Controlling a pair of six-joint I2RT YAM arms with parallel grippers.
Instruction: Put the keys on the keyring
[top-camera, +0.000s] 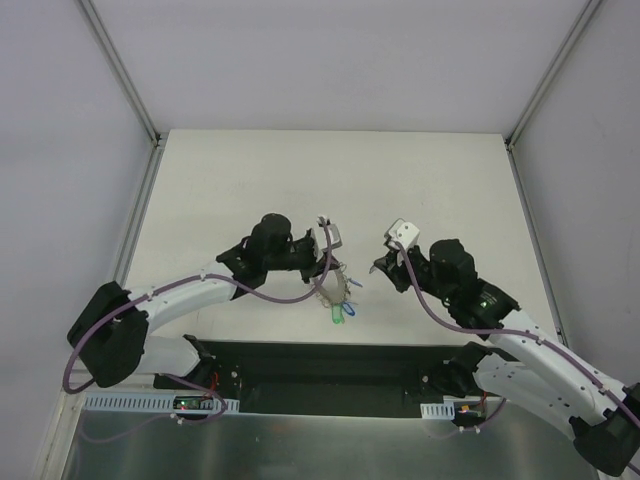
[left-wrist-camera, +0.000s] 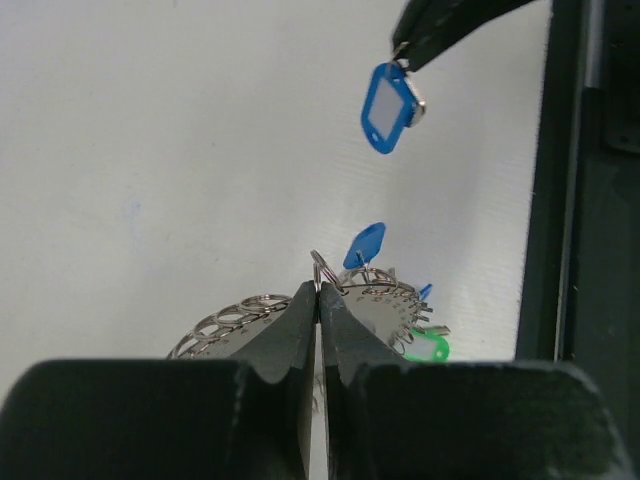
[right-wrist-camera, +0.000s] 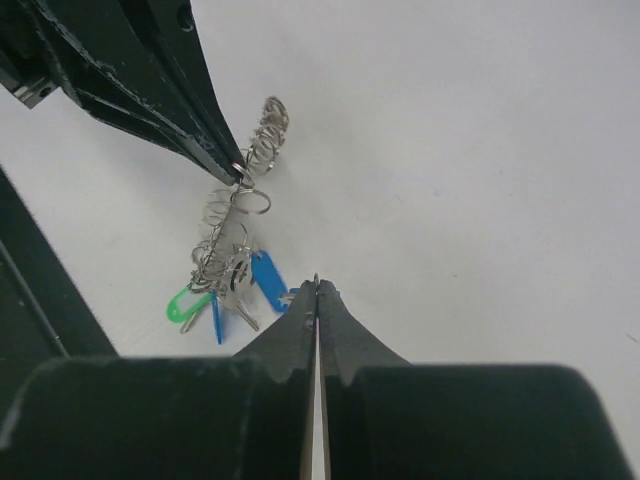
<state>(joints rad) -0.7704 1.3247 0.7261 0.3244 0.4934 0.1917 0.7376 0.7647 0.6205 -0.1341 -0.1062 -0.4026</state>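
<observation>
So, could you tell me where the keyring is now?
The keyring sits just left of centre in the top view, pinched by the left pincer, the green tag at its near end.

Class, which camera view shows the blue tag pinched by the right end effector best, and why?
The left wrist view: the blue tag hangs face-on from the right end effector, its white label visible. The right wrist view hides it behind its own shut fingers; the top view shows at most a speck.
</observation>
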